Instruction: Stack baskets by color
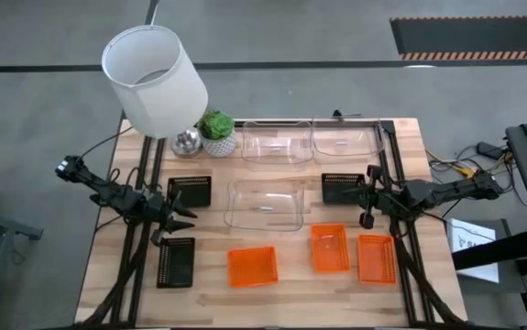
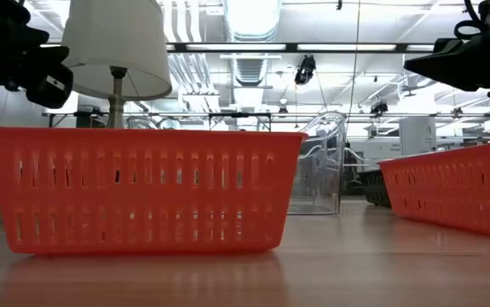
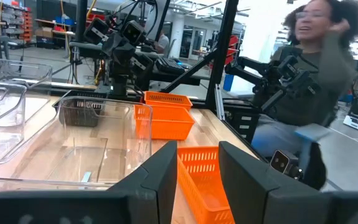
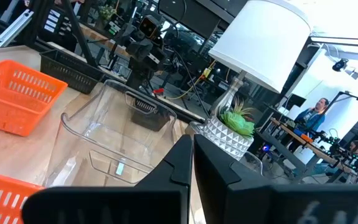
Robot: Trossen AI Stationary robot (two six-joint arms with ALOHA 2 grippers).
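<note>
Nearest orange basket (image 2: 142,189) broadside; left pincer (image 1: 179,218) spread, right pincer (image 1: 366,197) pressed together.

Right orange basket (image 2: 453,192) cut off by low view edge

On the tabletop (image 1: 135,275) the back left corner is crowded: a lamp (image 1: 156,78) with its wide shade, and a plant (image 1: 216,131) just beside it, block any low pass there. Two clear baskets (image 1: 309,140) fill the back edge, touching side by side. A third clear basket (image 1: 265,204) sits mid-table. Bare wood strips run between it and the front row of orange baskets (image 1: 311,254). The front left corner lies bare beside a black basket (image 1: 176,261).
</note>
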